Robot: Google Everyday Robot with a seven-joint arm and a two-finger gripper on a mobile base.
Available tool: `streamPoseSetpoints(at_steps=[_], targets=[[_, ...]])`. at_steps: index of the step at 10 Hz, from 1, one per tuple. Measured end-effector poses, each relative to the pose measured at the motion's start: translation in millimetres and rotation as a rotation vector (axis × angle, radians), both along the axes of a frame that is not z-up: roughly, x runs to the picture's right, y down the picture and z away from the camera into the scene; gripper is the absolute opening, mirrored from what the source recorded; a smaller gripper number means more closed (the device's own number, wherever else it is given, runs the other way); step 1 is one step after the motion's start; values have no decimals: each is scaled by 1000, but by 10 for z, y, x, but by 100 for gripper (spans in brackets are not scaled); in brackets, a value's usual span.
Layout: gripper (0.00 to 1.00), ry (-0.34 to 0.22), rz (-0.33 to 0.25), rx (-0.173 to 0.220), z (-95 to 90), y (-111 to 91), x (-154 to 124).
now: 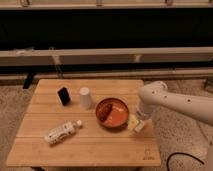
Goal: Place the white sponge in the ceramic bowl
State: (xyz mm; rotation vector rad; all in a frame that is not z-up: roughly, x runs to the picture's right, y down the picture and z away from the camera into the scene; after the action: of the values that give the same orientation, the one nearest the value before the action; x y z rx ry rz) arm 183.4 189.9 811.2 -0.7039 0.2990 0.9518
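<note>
The white sponge [134,123], a small cream block, lies on the wooden table [85,150] just right of the ceramic bowl [112,113]. The bowl is orange-red, shallow and upright near the table's middle right. My gripper [141,119] reaches in from the right on the white arm [170,100]. It is open above the sponge, not yet down at it. The sponge is outside the bowl, close to its rim.
An upturned white cup [85,98] and a small black object [63,95] stand left of the bowl. A plastic bottle [62,132] lies on its side at the front left. The table's right edge is close beside the sponge. A dark wall with a ledge runs behind.
</note>
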Motion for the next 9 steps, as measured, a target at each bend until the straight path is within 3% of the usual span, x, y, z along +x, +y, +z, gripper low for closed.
streamPoseSetpoints(at_steps=[3, 6, 7, 9], targets=[[80, 19, -68, 44, 156, 39, -71], [79, 46, -77, 66, 305, 111, -64], [75, 42, -75, 61, 311, 119, -59], [52, 43, -76, 49, 248, 96, -54]])
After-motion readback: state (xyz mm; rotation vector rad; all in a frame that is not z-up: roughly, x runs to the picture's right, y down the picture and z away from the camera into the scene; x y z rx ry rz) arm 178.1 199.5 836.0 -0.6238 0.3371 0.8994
